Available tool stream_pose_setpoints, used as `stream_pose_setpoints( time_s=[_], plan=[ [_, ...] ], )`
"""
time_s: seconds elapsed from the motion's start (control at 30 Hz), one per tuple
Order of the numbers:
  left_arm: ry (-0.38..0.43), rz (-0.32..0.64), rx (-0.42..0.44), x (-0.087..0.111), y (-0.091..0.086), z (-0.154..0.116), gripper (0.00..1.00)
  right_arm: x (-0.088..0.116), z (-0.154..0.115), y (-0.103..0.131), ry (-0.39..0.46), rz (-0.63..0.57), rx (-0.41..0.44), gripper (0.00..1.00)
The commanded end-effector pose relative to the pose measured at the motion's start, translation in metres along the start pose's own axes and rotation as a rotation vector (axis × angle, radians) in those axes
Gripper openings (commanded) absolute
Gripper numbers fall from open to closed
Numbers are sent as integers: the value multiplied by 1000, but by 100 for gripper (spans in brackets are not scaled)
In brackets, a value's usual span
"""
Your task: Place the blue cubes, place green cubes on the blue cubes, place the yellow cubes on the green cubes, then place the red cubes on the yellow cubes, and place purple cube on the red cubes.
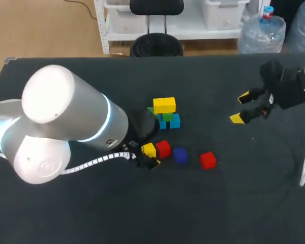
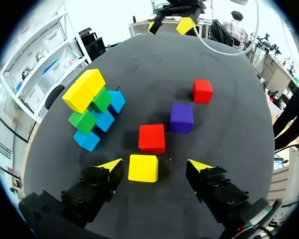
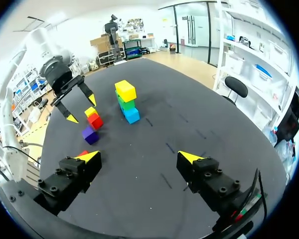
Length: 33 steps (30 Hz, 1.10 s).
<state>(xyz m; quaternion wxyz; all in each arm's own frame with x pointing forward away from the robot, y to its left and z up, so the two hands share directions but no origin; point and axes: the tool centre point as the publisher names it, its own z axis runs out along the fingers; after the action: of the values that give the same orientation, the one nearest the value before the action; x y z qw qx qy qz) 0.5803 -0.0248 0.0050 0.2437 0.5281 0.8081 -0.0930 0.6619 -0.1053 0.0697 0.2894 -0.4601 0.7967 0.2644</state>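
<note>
Left end effector apart astride yellow cube, red cube ahead, right one apart

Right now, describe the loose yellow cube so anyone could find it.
Find the stack mid-table; loose cubes lie nearer the robot. The yellow cube sits between the left gripper's open fingers, beside a red cube, the only yellow one off the stack.
</note>
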Motion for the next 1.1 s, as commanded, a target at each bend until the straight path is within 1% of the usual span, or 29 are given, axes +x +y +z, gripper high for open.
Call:
stream_pose_setpoints(
  time_s=[0.03,0.07,0.17,0.27,0.37,0.63,0.77,0.87,0.97,1.1],
  plan=[
    [0,7,10,0,4,1,82,0,1,-1,-3,-1,-2,100],
    [1,8,11,0,5,1,81,0,1,-1,-3,-1,-2,100],
    [2,9,17,2,6,1,75,0,1,-1,-3,-1,-2,100],
    [5,12,23,3,8,2,75,0,1,-1,-3,-1,-2,100],
    [7,13,28,5,10,3,78,0,1,-1,-3,-1,-2,100],
    [-14,21,63,6,16,4,78,0,1,-1,-3,-1,-2,100],
    [-27,28,92,6,17,3,81,0,1,-1,-3,-1,-2,100],
    [-30,32,112,6,17,3,85,0,1,-1,-3,-1,-2,100],
    [-31,39,126,6,15,4,87,0,1,-1,-3,-1,-2,100],
    [-30,40,135,7,14,5,81,0,1,-1,-3,-1,-2,100]
  ],
)
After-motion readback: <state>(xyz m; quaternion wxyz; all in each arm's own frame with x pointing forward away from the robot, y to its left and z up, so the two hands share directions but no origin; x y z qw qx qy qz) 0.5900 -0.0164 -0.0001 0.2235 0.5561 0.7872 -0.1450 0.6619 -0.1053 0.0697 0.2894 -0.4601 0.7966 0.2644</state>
